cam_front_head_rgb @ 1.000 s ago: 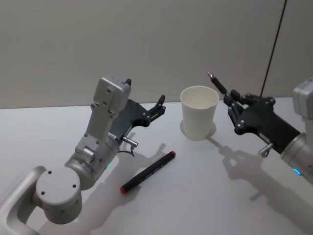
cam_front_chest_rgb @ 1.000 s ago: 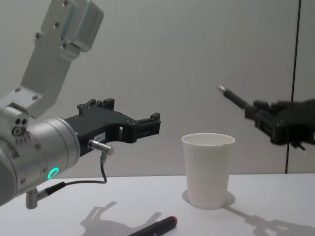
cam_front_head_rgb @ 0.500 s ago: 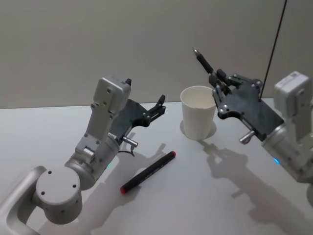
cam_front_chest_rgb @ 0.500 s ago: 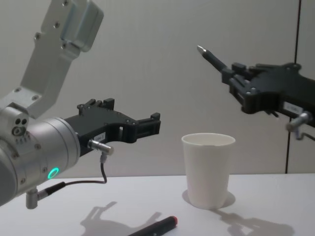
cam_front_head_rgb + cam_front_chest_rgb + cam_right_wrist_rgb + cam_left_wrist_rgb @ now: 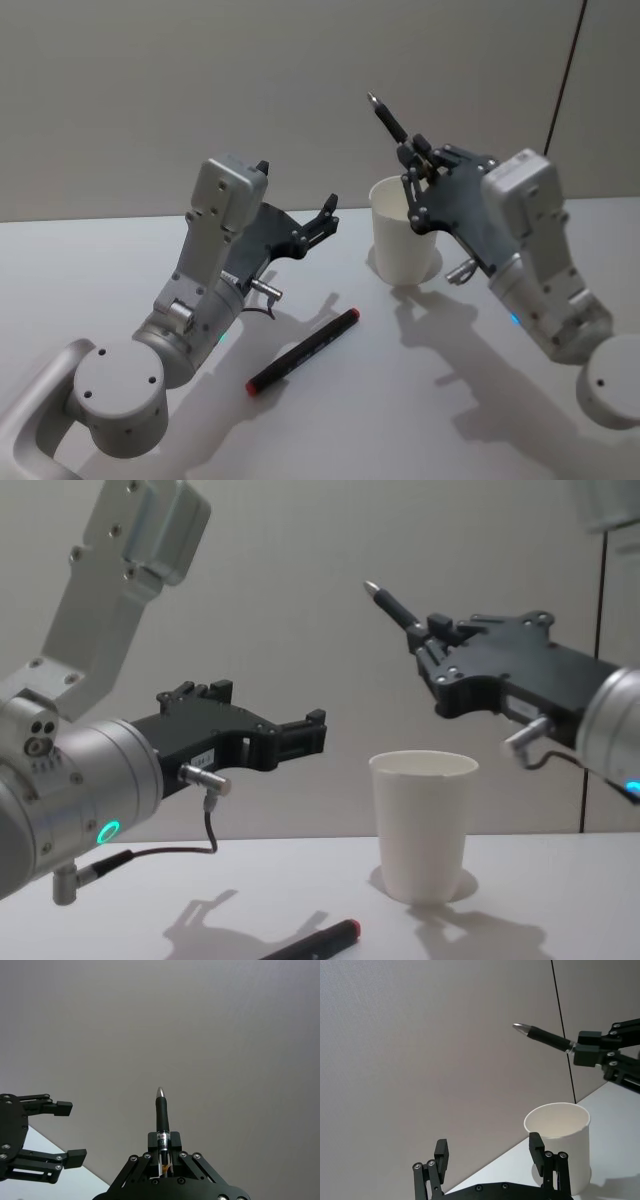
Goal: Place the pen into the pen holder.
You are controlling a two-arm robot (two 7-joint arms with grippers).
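Note:
The pen holder, a plain white paper cup (image 5: 395, 250), stands upright on the white table (image 5: 420, 400), also seen from the side (image 5: 423, 825). My right gripper (image 5: 415, 160) hovers just above its rim, shut on a black pen (image 5: 388, 120) whose tip points up and away toward the wall. In the chest view the pen (image 5: 390, 605) juts up-left out of the right gripper (image 5: 428, 635), above the cup's left side. The right wrist view looks along the pen (image 5: 161, 1115). My left gripper (image 5: 325, 215) hangs open left of the cup, holding nothing.
A black marker with red ends (image 5: 303, 350) lies diagonally on the table in front of the left arm. A grey wall stands close behind the cup. Open tabletop lies in front of and to the right of the cup.
The right gripper has carried the pen up and to the left, from beside the cup's right side to above its rim. The left arm and the marker stayed still.

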